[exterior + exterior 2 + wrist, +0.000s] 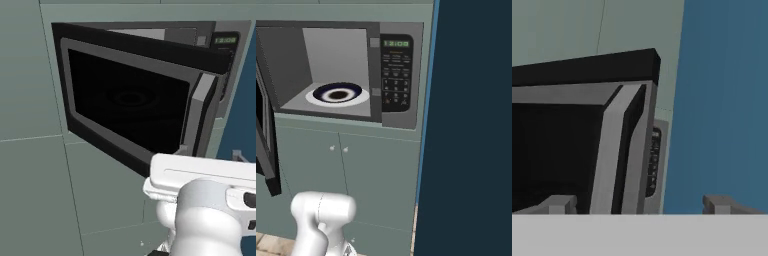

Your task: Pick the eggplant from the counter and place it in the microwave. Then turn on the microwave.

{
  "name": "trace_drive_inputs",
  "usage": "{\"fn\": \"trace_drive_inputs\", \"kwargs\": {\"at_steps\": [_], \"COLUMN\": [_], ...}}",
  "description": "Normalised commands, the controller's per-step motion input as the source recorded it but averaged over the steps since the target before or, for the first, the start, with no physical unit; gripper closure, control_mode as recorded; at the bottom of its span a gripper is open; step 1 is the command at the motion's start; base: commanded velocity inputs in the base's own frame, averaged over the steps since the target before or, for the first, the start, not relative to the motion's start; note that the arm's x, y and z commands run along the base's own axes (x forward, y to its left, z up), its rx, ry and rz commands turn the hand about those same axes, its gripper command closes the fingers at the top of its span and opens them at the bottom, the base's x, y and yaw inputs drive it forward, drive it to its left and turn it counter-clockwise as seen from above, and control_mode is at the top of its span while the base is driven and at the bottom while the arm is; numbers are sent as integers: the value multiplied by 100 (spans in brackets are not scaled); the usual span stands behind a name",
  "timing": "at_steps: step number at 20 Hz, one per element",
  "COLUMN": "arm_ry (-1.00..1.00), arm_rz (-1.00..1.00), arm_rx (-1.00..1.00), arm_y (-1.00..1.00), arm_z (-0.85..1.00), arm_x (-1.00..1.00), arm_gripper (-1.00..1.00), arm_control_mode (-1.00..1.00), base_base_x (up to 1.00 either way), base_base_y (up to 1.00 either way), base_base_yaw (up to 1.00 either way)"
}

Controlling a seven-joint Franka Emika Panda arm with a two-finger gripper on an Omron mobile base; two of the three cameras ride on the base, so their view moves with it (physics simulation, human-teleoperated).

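From the left base view, you saw the microwave (135, 95) door (125, 100) swung open. From the right, the plate (356, 97) inside sat bare. From the hand, your pincer (637, 204) was apart, empty. The eggplant was not in view.

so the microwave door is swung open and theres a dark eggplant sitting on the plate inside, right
Not quite. The microwave door is swung open, but the right base view shows the plate inside bare: the dark ring and brown centre are its own pattern, and no eggplant lies on it.
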Motion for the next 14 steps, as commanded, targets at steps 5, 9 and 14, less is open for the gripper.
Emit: {"fn": "trace_drive_inputs", "kwargs": {"at_steps": [5, 9, 14], "arm_ry": [-5, -5, -5], "arm_rz": [10, 11, 10], "arm_rx": [-9, -6, -4], "arm_y": [-34, -37, -36], "arm_z": [0, 0, 0], "arm_x": [-12, -14, -7], "arm_gripper": [-100, -100, -100], "arm_control_mode": [-100, -100, -100], "base_base_x": [0, 0, 0], "base_base_y": [0, 0, 0], "base_base_yaw": [0, 0, 0]}}
